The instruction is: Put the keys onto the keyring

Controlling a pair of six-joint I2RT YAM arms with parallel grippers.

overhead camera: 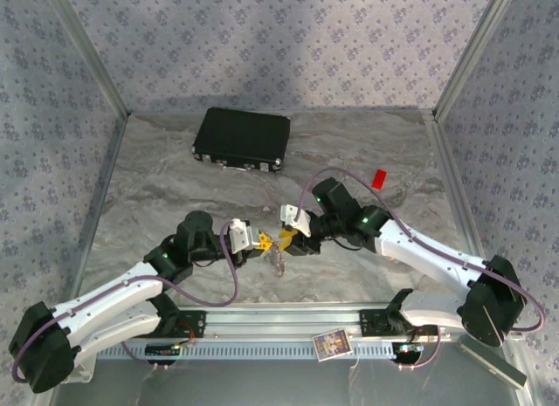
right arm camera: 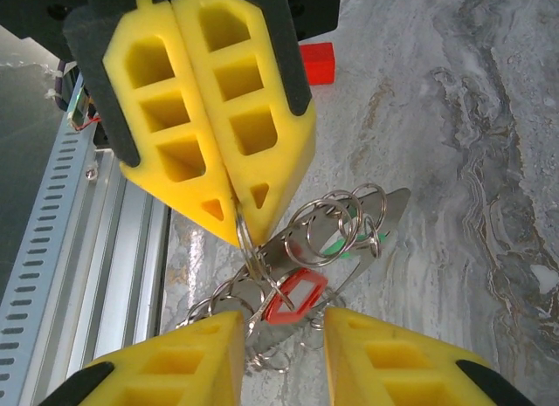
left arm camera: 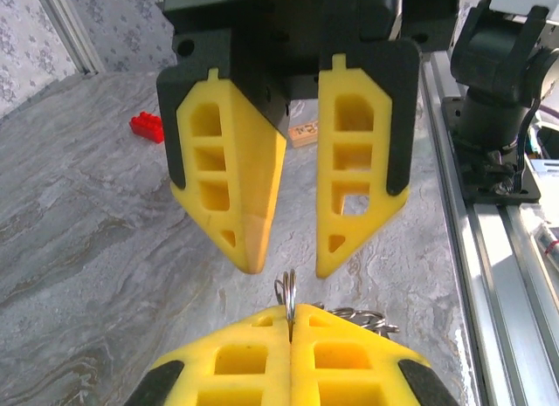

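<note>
Yellow left jaws tight on the keyring (right arm camera: 325,224), right jaws apart, empty; keys (right arm camera: 295,298) half-buried in its tangle, seemingly two.

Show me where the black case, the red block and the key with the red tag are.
black case (overhead camera: 242,137), top external view, middle of its lid.
red block (overhead camera: 379,178), top external view, its top face.
key with the red tag (right arm camera: 297,294), right wrist view, centre of the tag.
</note>
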